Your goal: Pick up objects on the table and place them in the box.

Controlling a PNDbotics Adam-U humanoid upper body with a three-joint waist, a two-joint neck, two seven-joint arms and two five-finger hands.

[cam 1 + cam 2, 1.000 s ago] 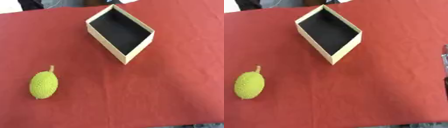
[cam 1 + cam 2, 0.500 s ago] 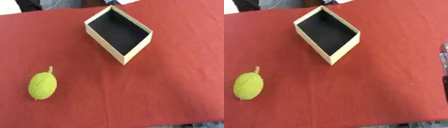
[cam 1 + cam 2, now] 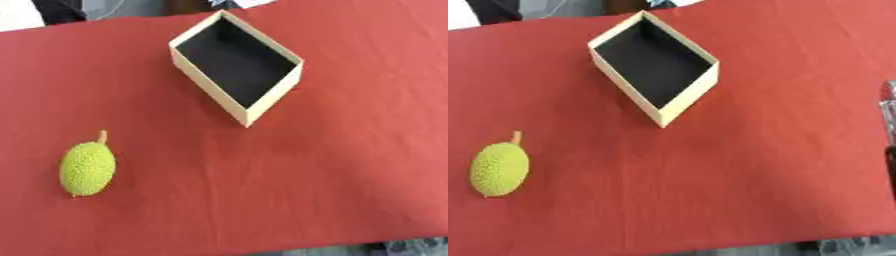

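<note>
Red tablecloth [image 3: 332, 180] covers whole work surface. One box [image 3: 237, 65] – cream walls, black inside, open top, set askew at far centre, nothing in it. One yellow-green bumpy fruit [image 3: 87, 168] with short stem, near left, well apart from box. Right hand [image 3: 888, 107] – sliver at right edge, fingers: cannot tell.

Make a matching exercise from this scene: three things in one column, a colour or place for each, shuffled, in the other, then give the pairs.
Things:
1. bumpy fruit
2. box
3. tablecloth

Descriptions:
A. red, covering the table
B. yellow-green, lying near the left edge
C. cream walls, black inside, standing open toward the far side

Pairs: 1-B, 2-C, 3-A
</note>
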